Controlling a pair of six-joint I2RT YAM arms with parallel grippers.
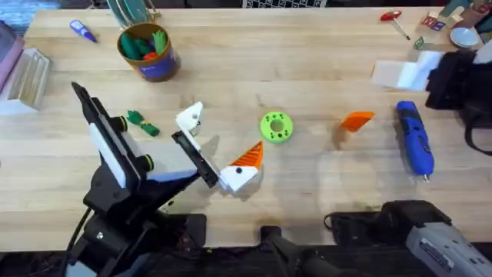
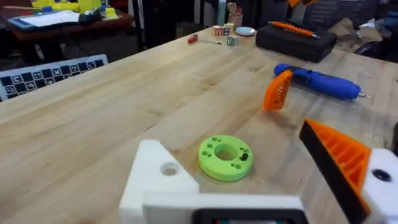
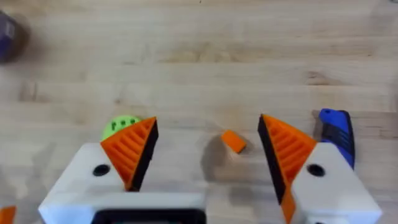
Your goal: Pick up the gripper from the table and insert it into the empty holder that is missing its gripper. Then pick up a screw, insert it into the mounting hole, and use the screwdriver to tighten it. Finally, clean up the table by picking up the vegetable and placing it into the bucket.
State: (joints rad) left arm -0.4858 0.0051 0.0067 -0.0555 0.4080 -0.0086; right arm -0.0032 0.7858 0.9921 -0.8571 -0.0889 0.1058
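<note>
The orange wedge gripper (image 1: 357, 120) (image 3: 234, 141) (image 2: 277, 90) lies on the table right of centre. My left gripper (image 1: 223, 138) (image 2: 227, 137) rests open near the table's middle. One of its fingers is the bare white holder (image 1: 191, 119) (image 2: 155, 180) with its mounting hole (image 2: 169, 168); the other carries an orange pad (image 1: 250, 158). The blue screwdriver (image 1: 415, 138) (image 2: 317, 81) lies right of the wedge. My right gripper (image 3: 207, 121) hangs open above the wedge. The dark-green vegetable (image 1: 142, 123) lies left of the holder. The bucket (image 1: 148, 52) stands at the back left.
A green disc (image 1: 277, 127) (image 2: 225, 157) with holes lies beyond my left fingers, a small dark piece in one hole, maybe a screw. A red-handled tool (image 1: 392, 17) and a black case (image 1: 461, 85) sit at the back right, a blue-purple pen (image 1: 83, 31) back left.
</note>
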